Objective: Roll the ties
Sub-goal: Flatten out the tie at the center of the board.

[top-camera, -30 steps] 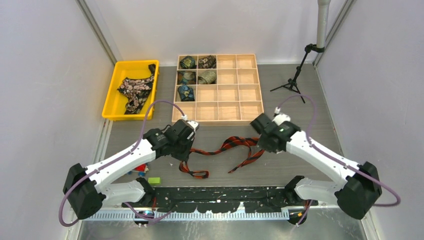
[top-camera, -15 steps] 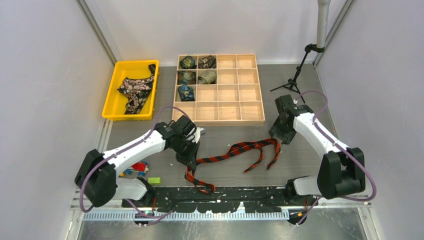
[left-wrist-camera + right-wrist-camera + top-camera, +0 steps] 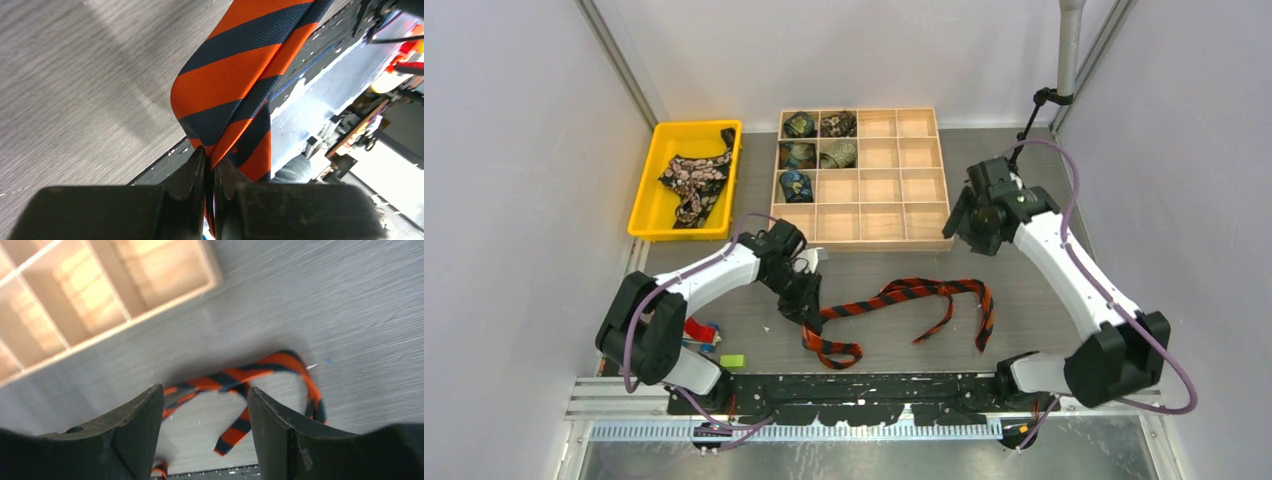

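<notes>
Orange-and-black striped tie (image 3: 902,292) lay strung across the grey table (image 3: 874,335), in front of the wooden compartment tray (image 3: 861,243). Left gripper (image 3: 210,167) was clamped on a folded section near the tie's left end. Right gripper (image 3: 206,395) hovered above the tie, jaws apart, holding nothing.

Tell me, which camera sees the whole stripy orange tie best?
The top camera: the tie shows nearly end to end. The left wrist sees only a fold pinched in the left pincer; the right wrist sees a blurry part past the open right pincer.
</notes>
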`<state>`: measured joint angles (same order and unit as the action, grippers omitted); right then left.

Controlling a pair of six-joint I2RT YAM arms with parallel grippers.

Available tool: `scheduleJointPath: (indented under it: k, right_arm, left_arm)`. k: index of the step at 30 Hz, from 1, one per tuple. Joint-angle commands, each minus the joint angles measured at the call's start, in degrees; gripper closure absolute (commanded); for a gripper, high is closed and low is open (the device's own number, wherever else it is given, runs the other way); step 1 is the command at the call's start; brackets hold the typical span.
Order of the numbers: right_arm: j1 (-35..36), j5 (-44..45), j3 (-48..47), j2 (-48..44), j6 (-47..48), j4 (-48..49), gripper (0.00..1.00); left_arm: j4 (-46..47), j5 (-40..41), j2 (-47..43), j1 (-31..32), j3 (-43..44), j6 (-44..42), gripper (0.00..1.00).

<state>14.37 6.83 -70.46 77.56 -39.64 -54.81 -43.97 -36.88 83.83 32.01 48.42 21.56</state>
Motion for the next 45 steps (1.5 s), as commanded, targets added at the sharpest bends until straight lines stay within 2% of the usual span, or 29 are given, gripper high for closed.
scheduleJointPath:
  k: [1, 5, 8, 10, 11, 12, 15, 21, 29, 33, 41, 45]
  right_arm:
    - [8.8, 1.2, 5.5, -9.2, -5.5, -2.9, 0.36]
    - [14.6, 0.2, 13.3, -13.3, -11.6, 2.2, 0.43]
    - [17.1, 1.5, 14.0, -10.8, -12.2, 2.9, 0.47]
    - [17.4, 2.5, 13.7, -8.6, -11.6, 3.1, 0.48]
    - [17.4, 3.1, 13.6, -7.6, -11.1, 3.3, 0.49]
    - [17.4, 4.0, 13.6, -6.6, -10.6, 3.6, 0.51]
    - [17.4, 6.7, 12.8, -2.7, -8.7, 3.8, 0.56]
    - [16.0, 10.5, 10.5, 5.2, -5.2, 3.3, 0.64]
    - [9.5, 7.0, 8.0, 12.5, 0.6, 6.0, 0.76]
    - [7.1, 4.5, 4.9, 16.7, 3.5, 6.4, 0.80]
    - [1.2, -3.3, -1.9, 25.4, 8.7, 5.3, 0.81]
    - [-1.5, -9.7, -5.5, 30.0, 11.5, 4.2, 0.83]
  left_arm:
    - [2.5, -2.9, -0.5, -2.9, 0.5, 1.5, 0.83]
    - [-1.7, 3.3, -2.9, -3.0, 3.0, -0.1, 0.73]
    - [-5.7, 9.9, -5.6, -3.0, 5.4, -1.4, 0.53]
    - [-7.5, 15.8, -8.2, -3.0, 6.6, -1.7, 0.50]
    - [-8.2, 18.7, -9.6, -3.0, 7.1, -1.7, 0.39]
    - [-9.0, 21.4, -11.0, -3.0, 7.4, -1.3, 0.35]
    - [-8.6, 23.8, -15.0, -2.9, 7.0, -0.4, 0.31]
    - [-7.1, 22.7, -20.5, -2.9, 5.7, -0.9, 0.31]
    - [-2.0, 20.7, -26.1, -2.9, 1.5, -1.3, 0.32]
    - [-0.5, 20.3, -26.4, -2.9, 0.2, -1.7, 0.32]
    - [1.0, 17.7, -24.9, -2.9, -0.4, -2.9, 0.33]
    - [2.3, 12.5, -23.6, -2.9, -0.5, -3.1, 0.35]
